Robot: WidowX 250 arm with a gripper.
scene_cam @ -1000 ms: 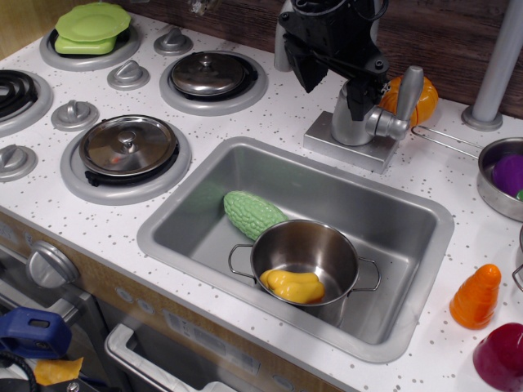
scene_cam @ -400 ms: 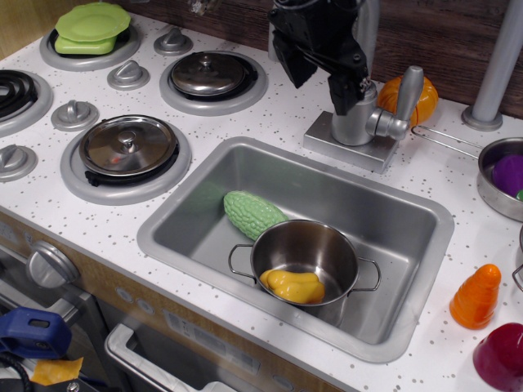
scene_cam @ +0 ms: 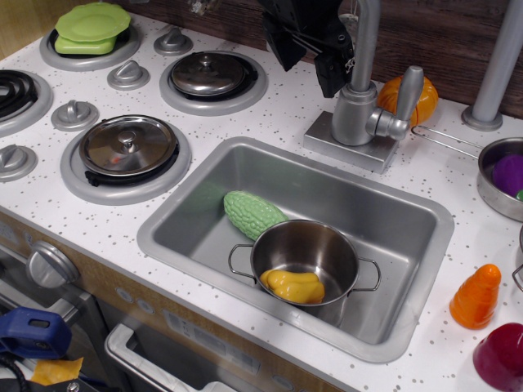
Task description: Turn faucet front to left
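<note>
The silver-grey faucet [scene_cam: 356,116] stands on its square base plate [scene_cam: 339,145] behind the sink. Its spout [scene_cam: 365,37] rises straight up and runs out of the top of the view. Its stubby lever handle [scene_cam: 406,100] sticks out to the right. My black gripper [scene_cam: 309,64] hangs above the counter just left of the spout, higher than the faucet body. Its two fingers are spread apart and hold nothing. One finger [scene_cam: 332,75] is close beside the spout. The spout's tip is hidden behind the gripper or out of view.
The sink [scene_cam: 204,189] holds a green bumpy vegetable [scene_cam: 252,213] and a steel pot [scene_cam: 304,255] with a yellow item inside. An orange pumpkin [scene_cam: 423,100] sits behind the faucet. A grey pole [scene_cam: 498,69] stands at right. Lidded burners [scene_cam: 127,147] and green plates [scene_cam: 91,27] are at left.
My gripper has risen and shifted left, away from the faucet body it was covering. The faucet body and lever now show in full.
</note>
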